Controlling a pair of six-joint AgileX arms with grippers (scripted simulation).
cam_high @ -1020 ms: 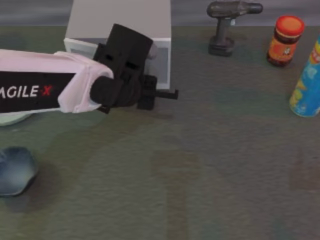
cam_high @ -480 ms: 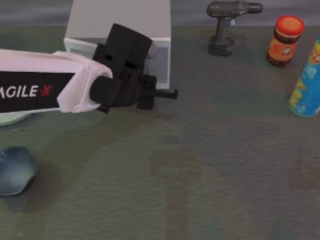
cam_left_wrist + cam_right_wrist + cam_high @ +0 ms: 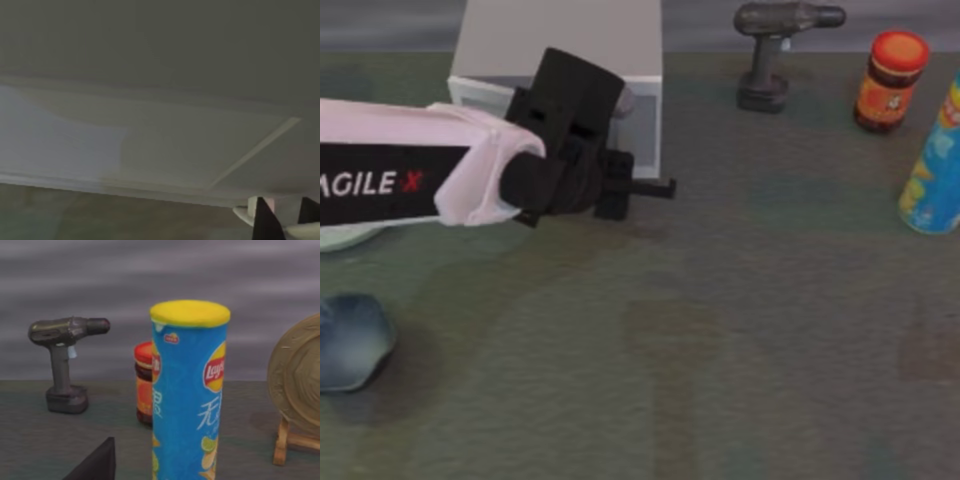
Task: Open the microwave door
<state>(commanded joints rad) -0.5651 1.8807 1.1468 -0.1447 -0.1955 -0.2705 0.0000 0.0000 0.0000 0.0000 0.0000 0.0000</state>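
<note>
We are holding our left gripper (image 3: 655, 188) just before the microwave (image 3: 560, 45) at the bench's far left, by its door's (image 3: 150, 145) right edge; whether its jaws are clenched, we cannot tell. Our right arm is sitting parked out of the top view.

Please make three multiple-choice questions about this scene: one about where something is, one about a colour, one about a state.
1. Where is the left gripper?
A. over the drill
B. in front of the microwave, near its front's right side
C. beside the chips can

2. What colour is the lid of the chips can?
A. yellow
B. black
C. white

3. In what state is the microwave door?
A. removed
B. swung wide open
C. flat against the front, not open

Answers:
1 B: the top view shows it just in front of the microwave.
2 A: the right wrist view shows a yellow lid.
3 C: no panel swings out in the top view.
</note>
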